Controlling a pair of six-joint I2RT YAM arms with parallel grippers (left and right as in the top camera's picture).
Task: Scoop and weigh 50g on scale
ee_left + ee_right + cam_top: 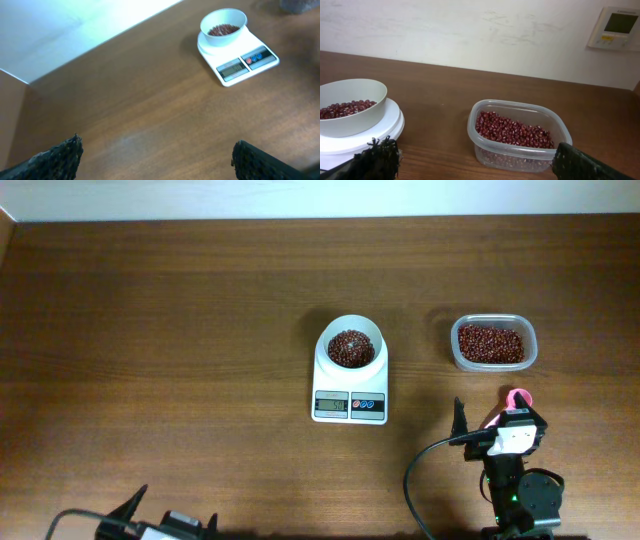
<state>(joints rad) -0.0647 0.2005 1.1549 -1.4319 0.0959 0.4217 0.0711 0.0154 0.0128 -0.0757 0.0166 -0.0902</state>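
Note:
The white scale (328, 383) stands mid-table with a white bowl (352, 330) on it, and red-brown beans (351, 347) lie in that bowl. More beans (490, 343) fill a clear tub (493, 363) to the right. My right gripper (497, 418) is open just in front of the tub, holding nothing. Its wrist view shows the tub (485, 150) straight ahead between the fingers and the scale (380, 132) at the left. My left gripper (172, 515) is open at the front left edge, far from the scale (265, 61), with bare wood between its fingers (65, 155).
A small pink object (517, 396) lies on the table by the right gripper, partly hidden under it. A black cable (415, 480) loops from the right arm. A white wall with a thermostat panel (619, 27) stands behind the table.

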